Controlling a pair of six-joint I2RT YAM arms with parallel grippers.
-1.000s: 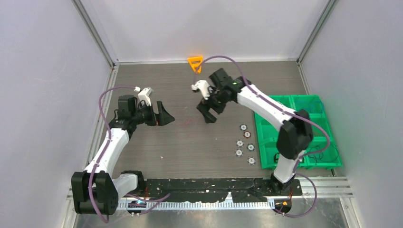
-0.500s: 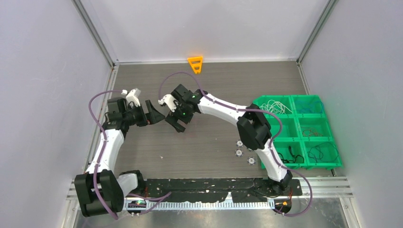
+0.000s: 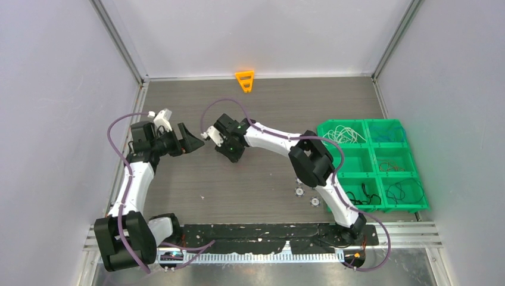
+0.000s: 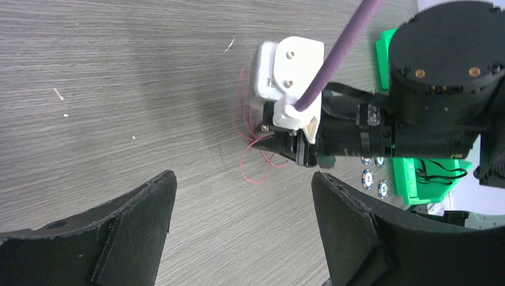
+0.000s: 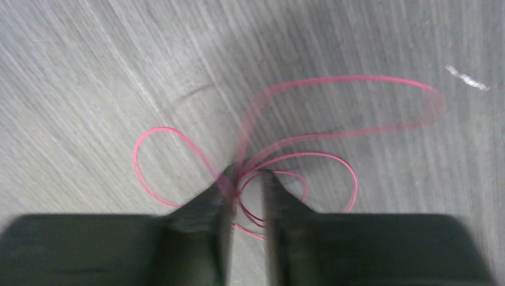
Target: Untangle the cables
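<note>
A thin red cable (image 5: 357, 77) lies in several loose loops on the wooden table. My right gripper (image 5: 247, 174) is down on it, its jaws drawn almost together with the loops' crossing strands pinched between the blurred fingertips. In the left wrist view the same red cable (image 4: 257, 181) curls under the right gripper (image 4: 269, 146). My left gripper (image 4: 243, 174) hovers just left of it, open wide and holding nothing. From above, the left gripper (image 3: 189, 141) faces the right gripper (image 3: 231, 154) across a short gap. More cables, white (image 3: 342, 134) and black (image 3: 398, 192), sit in the bin's compartments.
A green compartment bin (image 3: 324, 173) stands at the right side of the table. Small round discs (image 3: 314, 201) lie beside it, partly under the right arm. An orange triangular piece (image 3: 245, 80) sits at the back edge. Walls close in the left, right and far sides.
The right arm swung left from near the table's middle and came down on the red cable, and its jaws closed from wide open. The left gripper drew back a little to the left.
</note>
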